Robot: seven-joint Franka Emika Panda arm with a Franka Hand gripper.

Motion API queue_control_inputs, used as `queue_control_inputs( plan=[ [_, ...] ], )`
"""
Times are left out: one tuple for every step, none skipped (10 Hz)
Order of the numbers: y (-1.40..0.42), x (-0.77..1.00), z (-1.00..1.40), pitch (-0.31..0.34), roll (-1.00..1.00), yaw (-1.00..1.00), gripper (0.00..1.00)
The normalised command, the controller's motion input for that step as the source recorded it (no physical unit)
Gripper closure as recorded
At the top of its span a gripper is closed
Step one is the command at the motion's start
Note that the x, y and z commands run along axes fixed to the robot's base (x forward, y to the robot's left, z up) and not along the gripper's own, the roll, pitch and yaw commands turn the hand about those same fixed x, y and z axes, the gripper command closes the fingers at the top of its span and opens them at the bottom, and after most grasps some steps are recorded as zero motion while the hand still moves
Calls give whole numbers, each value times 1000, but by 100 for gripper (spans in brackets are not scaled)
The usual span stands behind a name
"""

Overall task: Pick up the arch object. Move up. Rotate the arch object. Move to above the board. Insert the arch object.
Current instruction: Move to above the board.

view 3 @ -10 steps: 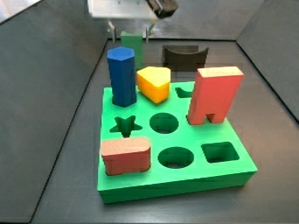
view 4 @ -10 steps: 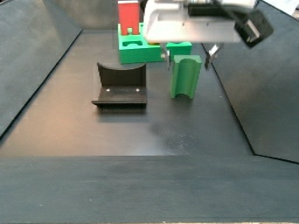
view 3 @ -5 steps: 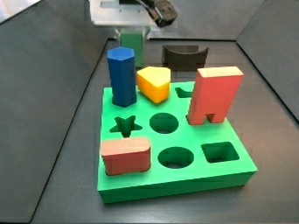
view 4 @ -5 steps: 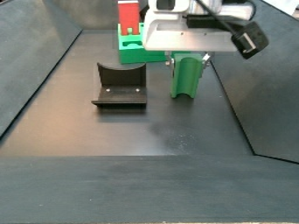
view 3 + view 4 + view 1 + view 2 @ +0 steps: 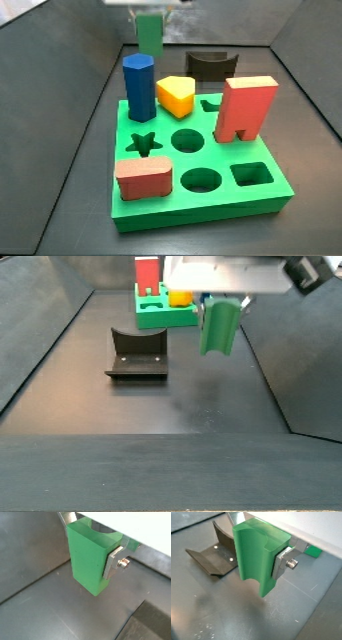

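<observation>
The arch object (image 5: 218,326) is a plain mid-green block hanging upright above the dark floor. My gripper (image 5: 222,300) is shut on its upper part from both sides. In both wrist views a silver finger plate (image 5: 115,561) (image 5: 284,561) presses one side of the arch object (image 5: 89,558) (image 5: 254,556); the opposite finger is hidden behind it. In a side view the arch object (image 5: 150,33) hangs beyond the far edge of the board (image 5: 267,195), with the gripper (image 5: 150,6) mostly cut off by the frame. The board (image 5: 156,317) is a thick bright-green slab with star, round and square holes.
The board carries a tall red block (image 5: 247,106), a blue block (image 5: 139,87), a yellow piece (image 5: 177,95) and a pink block (image 5: 143,178). The dark fixture (image 5: 136,353) (image 5: 214,549) stands on the floor beside the arch object. Sloping dark walls enclose the floor.
The gripper has risen with the arch object in it, lifting the block off the floor. Nothing on the board has moved.
</observation>
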Motion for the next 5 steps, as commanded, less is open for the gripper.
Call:
queue_control_inputs(
  plan=[
    [157, -34, 1000, 55, 87, -10, 100],
    [145, -31, 1000, 59, 78, -8, 100],
    [140, -30, 1000, 64, 74, -8, 100],
    [128, -26, 1000, 74, 68, -11, 100],
    [122, -23, 1000, 78, 64, -10, 100]
  ],
)
